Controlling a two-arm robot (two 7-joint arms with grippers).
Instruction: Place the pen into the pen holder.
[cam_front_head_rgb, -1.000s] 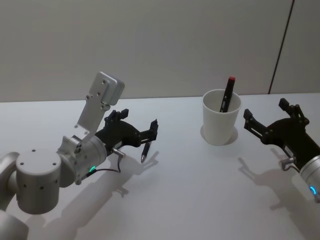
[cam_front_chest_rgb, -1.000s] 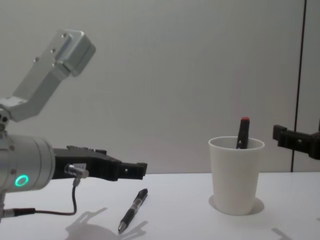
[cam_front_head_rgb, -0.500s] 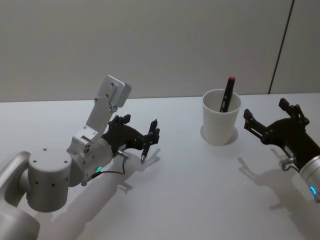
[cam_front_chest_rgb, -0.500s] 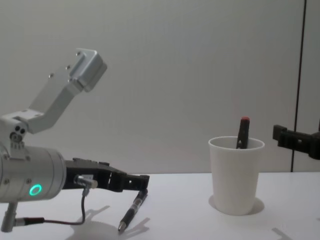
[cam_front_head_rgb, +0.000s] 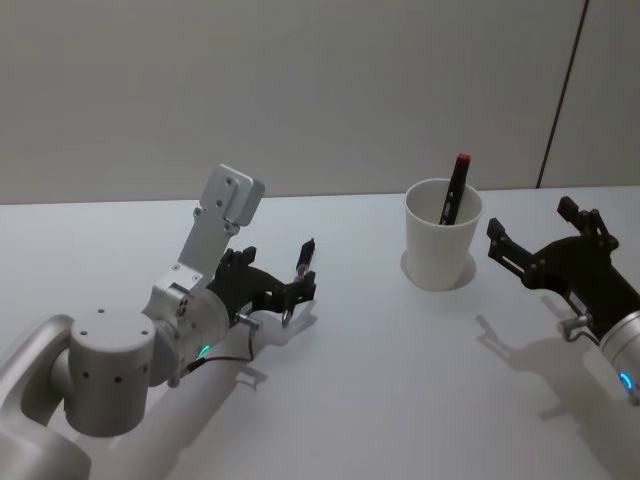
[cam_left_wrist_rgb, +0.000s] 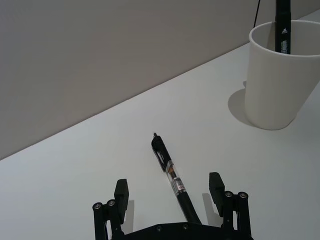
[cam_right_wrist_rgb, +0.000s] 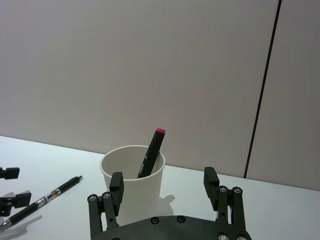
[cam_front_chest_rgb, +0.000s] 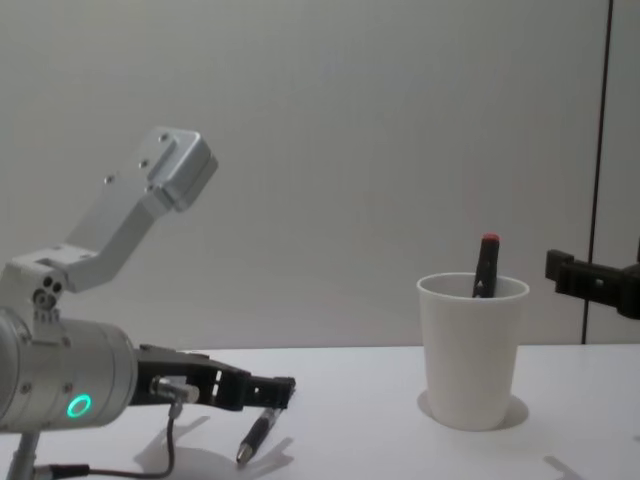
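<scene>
Your left gripper (cam_left_wrist_rgb: 169, 189): fingers spread, low over the white tabletop (cam_front_head_rgb: 380, 370), straddling the slim black-and-clear pen (cam_left_wrist_rgb: 167, 167) lying flat between them. Your right gripper (cam_front_head_rgb: 531, 222): spread, empty, near the pen holder. Tapered white paper cup pen holder (cam_front_head_rgb: 441, 250): farther back, well apart from the pen, holding a tilted red-capped black marker (cam_front_head_rgb: 455, 188).

The table (cam_front_head_rgb: 400, 380) is bare between the pen (cam_left_wrist_rgb: 170, 172) and the pen holder (cam_front_head_rgb: 441, 250) near the far edge, so that lane stands free. A red-capped marker (cam_front_head_rgb: 452, 195) leans inside the holder, taking part of its mouth. The right gripper (cam_front_head_rgb: 530, 220) hovers beside the holder, toward the right edge.
</scene>
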